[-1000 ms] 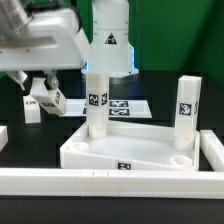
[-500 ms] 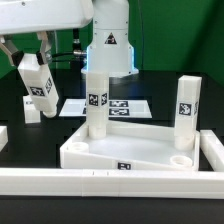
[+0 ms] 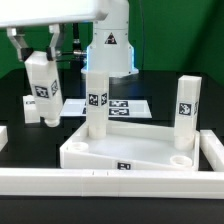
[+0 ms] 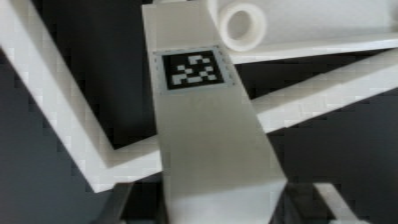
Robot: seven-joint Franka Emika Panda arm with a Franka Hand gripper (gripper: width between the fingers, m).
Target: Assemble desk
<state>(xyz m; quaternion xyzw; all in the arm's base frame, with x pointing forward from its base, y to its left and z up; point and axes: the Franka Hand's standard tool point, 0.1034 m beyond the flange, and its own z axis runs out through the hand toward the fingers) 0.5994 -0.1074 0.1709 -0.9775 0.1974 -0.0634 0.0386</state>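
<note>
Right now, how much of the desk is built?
Done: two legs stand upright in the tabletop's back corners. In hand: the jaws hold a third leg upright beside the tabletop. Left: fitting it, plus a fourth; the front corner holes look empty.

Black table [image 3: 32,150], marker board [image 3: 135,106] lying flat (partly hidden), 1 white border rail [image 3: 60,182] across the foreground

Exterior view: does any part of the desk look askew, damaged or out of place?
Nothing stands out. One leg and a second leg stand upright at the far corners of the tabletop. The hand holds a third leg roughly upright, at the exterior view's left.
</note>
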